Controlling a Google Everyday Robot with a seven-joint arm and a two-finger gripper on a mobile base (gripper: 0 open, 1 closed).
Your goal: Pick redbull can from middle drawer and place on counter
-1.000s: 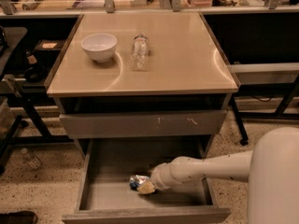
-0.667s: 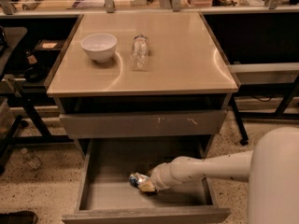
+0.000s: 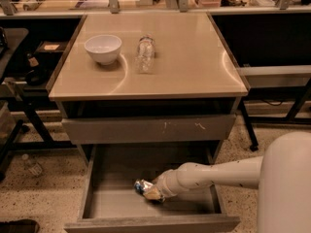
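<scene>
Very little has changed over the last second. The can (image 3: 142,185) lies in nearly the same spot on the floor of the open drawer (image 3: 109,205), low in the frame and a little left of centre. The claw (image 3: 151,192) is right against it as before, perhaps nudged slightly leftward. I take that to mean the grasp is being settled and the lift has not begun. The can is not yet raised off the drawer floor, so most of the task is still ahead.

The arm (image 3: 218,174) comes in from the lower right, from the big white body at the frame's edge. It runs almost level across the drawer, dipping slightly toward its tip. The claw ends at the can's right side and touches or overlaps it. Whether it is spread around the can or already pinching it, I cannot tell.

Above, the closed drawer front (image 3: 146,128) with pale scratches sits under the table (image 3: 194,57). On the table's upper-left part a white bowl (image 3: 102,48) stands, with a clear bottle (image 3: 145,54) lying just beside it. The right half looks like the easier place for the can.
</scene>
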